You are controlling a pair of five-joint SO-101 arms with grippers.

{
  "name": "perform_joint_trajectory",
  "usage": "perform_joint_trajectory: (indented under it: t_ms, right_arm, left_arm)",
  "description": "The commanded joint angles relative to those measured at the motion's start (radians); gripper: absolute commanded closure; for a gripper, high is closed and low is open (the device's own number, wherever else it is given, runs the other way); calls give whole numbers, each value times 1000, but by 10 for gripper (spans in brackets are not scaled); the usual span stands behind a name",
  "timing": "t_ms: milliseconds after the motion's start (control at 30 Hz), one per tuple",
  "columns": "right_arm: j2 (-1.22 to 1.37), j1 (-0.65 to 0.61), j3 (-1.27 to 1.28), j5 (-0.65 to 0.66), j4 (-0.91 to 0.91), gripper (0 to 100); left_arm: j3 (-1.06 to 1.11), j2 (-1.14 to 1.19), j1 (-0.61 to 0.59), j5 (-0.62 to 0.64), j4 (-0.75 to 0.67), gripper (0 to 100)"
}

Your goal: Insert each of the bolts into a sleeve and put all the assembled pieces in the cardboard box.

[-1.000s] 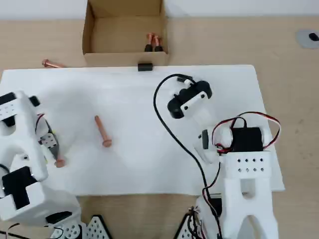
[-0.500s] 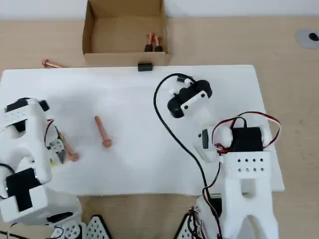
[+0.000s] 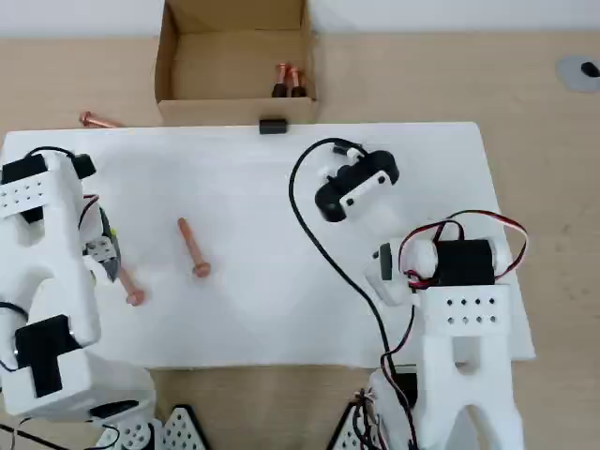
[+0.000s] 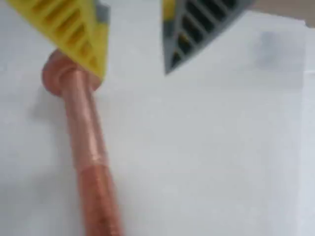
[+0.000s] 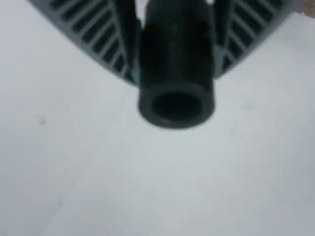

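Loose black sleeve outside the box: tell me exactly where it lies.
In the high view the loose black sleeve lies at the white mat's far edge, just outside the cardboard box's front wall, near its right corner.

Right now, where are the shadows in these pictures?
High view: soft, even light; the middle bolt casts hardly any shadow on the sheet. Left wrist view: a faint grey shadow beside the bolt head. Right wrist view: the sleeve hole is dark inside.
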Motion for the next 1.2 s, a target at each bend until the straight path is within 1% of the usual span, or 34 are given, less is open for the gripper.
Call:
perform_joint_trajectory:
  t_ms: [0,200,333,400,533,600,667,767,900,933,1033,1100,1133,1167]
  right_arm:
    - [1,4,-45,2,-17,961]
    - [1,4,-45,2,-17,961]
    - [1,4,-45,2,-17,961]
    - [1,4,-45,2,-17,961]
    - [1,4,-42,3,-17,961]
    - [1,4,-22,3,-35,961]
    - [1,4,5,3,-54,961]
    - [1,2,18,3,-68,961]
    - [-2,-28,21,3,-72,961]
    - [-1,-38,21,3,-72,961]
    - [-1,-45,22,3,-83,961]
    - [-1,-44,24,3,-86,961]
    - [-1,-44,24,3,-86,961]
    - [-2,-44,24,3,-86,961]
  left_arm:
    - [68,-16,46,71,-41,911]
    - [224,-18,98,173,-189,911]
    - [313,-18,100,245,-310,911]
    - [347,-18,100,255,-353,911]
    - [321,-22,106,250,-344,911]
    - [270,-45,109,242,-299,911]
    - [219,-93,135,181,-261,911]
    - [186,-196,184,41,-227,911]
    - [192,-321,238,-226,-222,911]
    - [199,-334,244,-267,-226,911]
    - [215,-335,252,-311,-224,911]
    - [250,-335,252,-368,-232,911]
    - [272,-335,252,-433,-232,911]
    - [298,-335,250,-523,-233,911]
